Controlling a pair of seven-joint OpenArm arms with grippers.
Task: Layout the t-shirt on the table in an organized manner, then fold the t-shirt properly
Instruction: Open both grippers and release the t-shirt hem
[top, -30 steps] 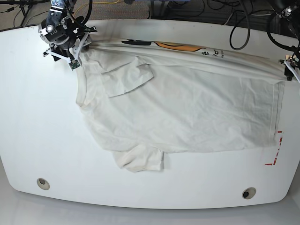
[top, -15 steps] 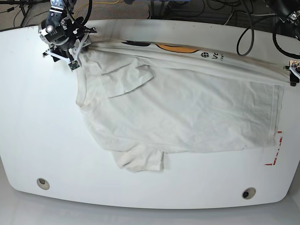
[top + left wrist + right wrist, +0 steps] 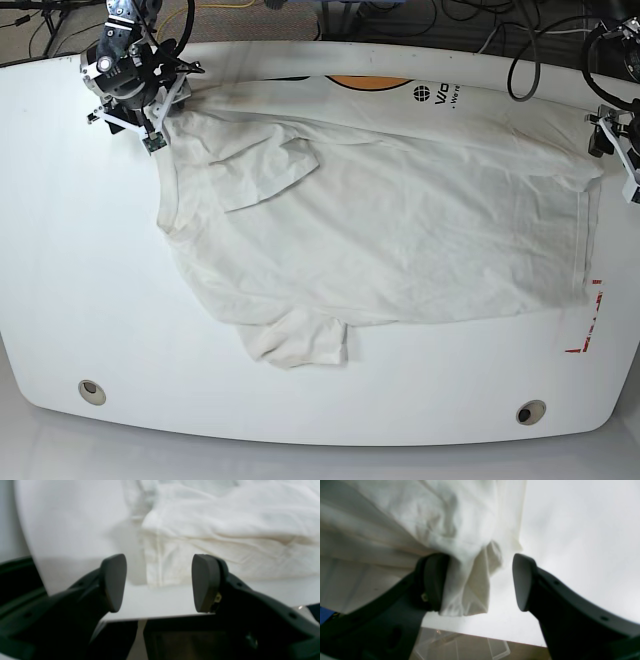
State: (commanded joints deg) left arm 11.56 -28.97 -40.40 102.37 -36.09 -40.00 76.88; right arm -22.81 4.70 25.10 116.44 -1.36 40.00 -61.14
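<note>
The white t-shirt (image 3: 400, 230) lies spread and creased across the table (image 3: 80, 280), one sleeve sticking out from its body at the near edge. Along its far edge show an orange graphic (image 3: 365, 82) and black lettering (image 3: 440, 96). My right gripper (image 3: 162, 118) is at the shirt's far left corner. In the right wrist view that gripper (image 3: 477, 582) is open, with a bunch of cloth (image 3: 470, 585) hanging against one finger. My left gripper (image 3: 606, 140) is at the table's right edge. It stands open (image 3: 155, 583) just short of the hem corner (image 3: 160, 555), with the cloth's corner showing between its fingers.
Two round holes (image 3: 92, 391) (image 3: 531, 411) sit near the front edge. A red tape mark (image 3: 590, 320) lies at the front right, beside the hem. Black cables (image 3: 520, 70) hang beyond the far edge. The left gripper is close to the table's right rim.
The shirt's far edge has slid back and to the left, uncovering more of the orange graphic and lettering. The hem at the right has drawn in from the table's edge.
</note>
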